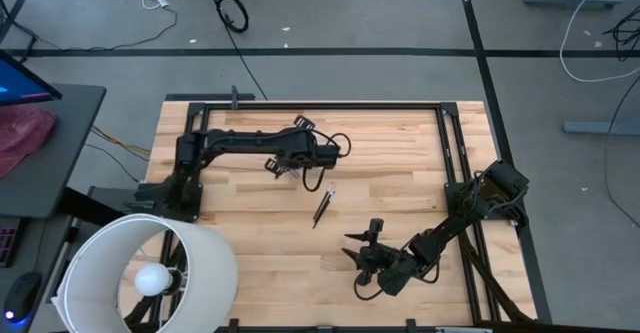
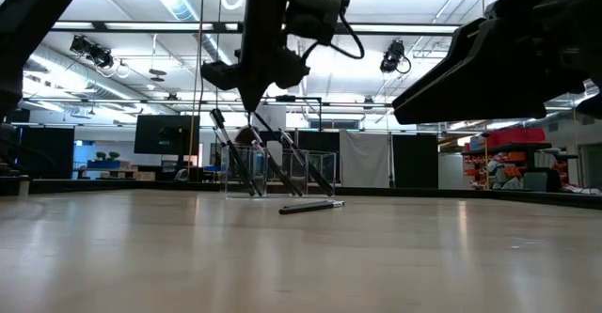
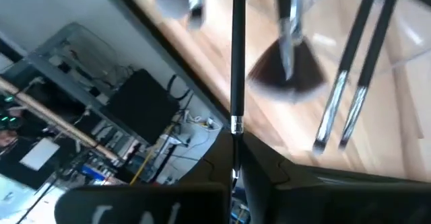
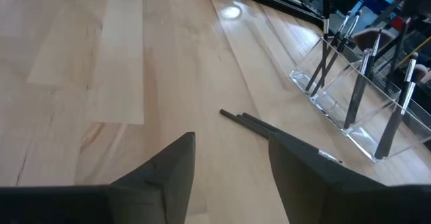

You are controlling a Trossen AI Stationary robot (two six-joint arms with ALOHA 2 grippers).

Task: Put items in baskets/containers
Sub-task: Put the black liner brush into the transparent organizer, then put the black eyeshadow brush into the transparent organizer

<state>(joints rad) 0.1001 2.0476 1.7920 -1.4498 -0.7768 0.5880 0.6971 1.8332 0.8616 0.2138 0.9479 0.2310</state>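
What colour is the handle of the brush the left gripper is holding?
Black, with a silver band, on the brush in the left gripper. The left wrist view shows it best.

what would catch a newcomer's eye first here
Probably the big white lampshade at the table's near-left corner. Next, the left gripper holding a slim brush above the clear container of brushes mid-table. Two loose brushes lie on the wood beside it, and the right gripper, fingers open, waits near the front edge.

Our right hand (image 4: 229, 173) over the table (image 4: 101, 62)
Fingers parted; loose brushes (image 4: 252, 123) lie ahead, near our clear container (image 4: 357, 133) holding upright brushes.
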